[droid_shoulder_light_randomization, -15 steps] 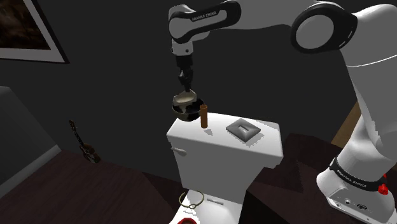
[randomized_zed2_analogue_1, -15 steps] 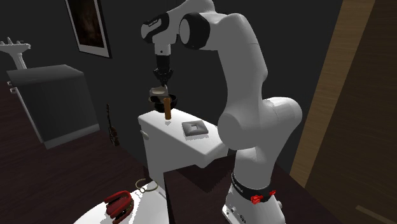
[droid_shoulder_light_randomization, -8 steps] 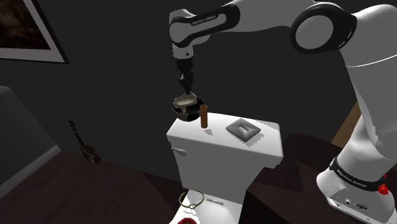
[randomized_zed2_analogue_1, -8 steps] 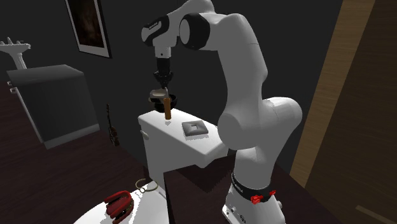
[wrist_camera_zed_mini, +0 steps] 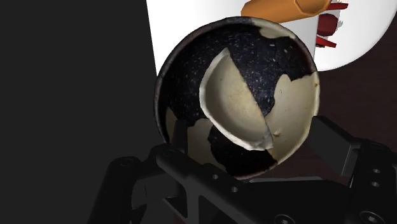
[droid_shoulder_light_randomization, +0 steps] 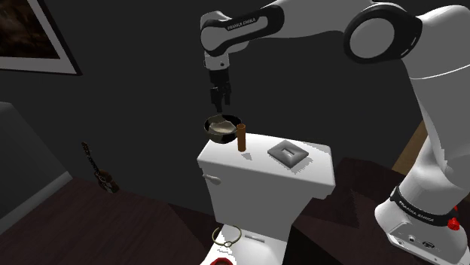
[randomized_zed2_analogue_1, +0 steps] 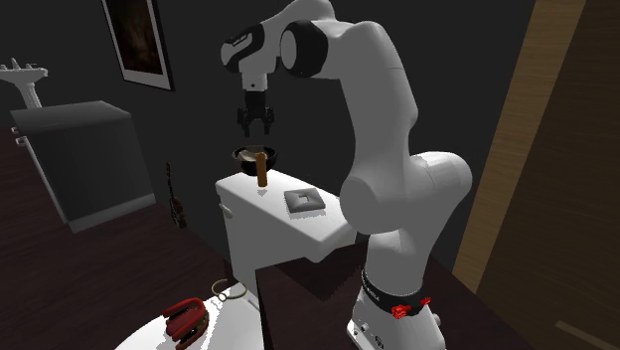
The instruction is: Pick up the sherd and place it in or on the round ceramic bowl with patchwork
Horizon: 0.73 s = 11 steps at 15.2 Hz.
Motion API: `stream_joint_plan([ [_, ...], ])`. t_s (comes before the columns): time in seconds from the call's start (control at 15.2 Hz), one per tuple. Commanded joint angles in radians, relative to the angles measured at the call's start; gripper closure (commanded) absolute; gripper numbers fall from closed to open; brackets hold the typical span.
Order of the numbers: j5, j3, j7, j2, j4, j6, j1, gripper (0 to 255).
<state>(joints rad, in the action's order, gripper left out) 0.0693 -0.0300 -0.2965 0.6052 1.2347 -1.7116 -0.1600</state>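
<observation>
Where white lettering spells FRANKA EMIKA on the arm's dark wrist link (droid_shoulder_light_randomization: pixel 237 21), the gripper (droid_shoulder_light_randomization: pixel 220 96) hangs below it, fingers spread apart and clasping nothing. Just under it, the cream sherd (wrist_camera_zed_mini: pixel 238 102) lies inside the black-and-cream patchwork bowl (wrist_camera_zed_mini: pixel 254 51). The bowl sits on a white toilet tank lid (droid_shoulder_light_randomization: pixel 256 162), just beside an upright brown cylinder (droid_shoulder_light_randomization: pixel 241 137).

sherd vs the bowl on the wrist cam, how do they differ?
Colour: the sherd is plain cream; the bowl is speckled black with cream patches. Shape: the sherd is a broken fragment with a jagged edge; the bowl is a whole round. Size and place: the sherd is smaller and lies inside the bowl. Shared: both are curved and concave, with a similar cream tone.
</observation>
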Motion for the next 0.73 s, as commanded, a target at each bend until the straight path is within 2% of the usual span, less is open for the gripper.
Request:
stream_joint_plan([
  [0.0,-0.003,0.006,-0.001,0.018,-0.080,0.061,0.010,0],
  [0.13,-0.004,0.006,0.001,0.038,-0.173,0.133,0.013,0],
  [0.66,-0.003,0.007,0.001,0.038,-0.173,0.133,0.012,0],
])
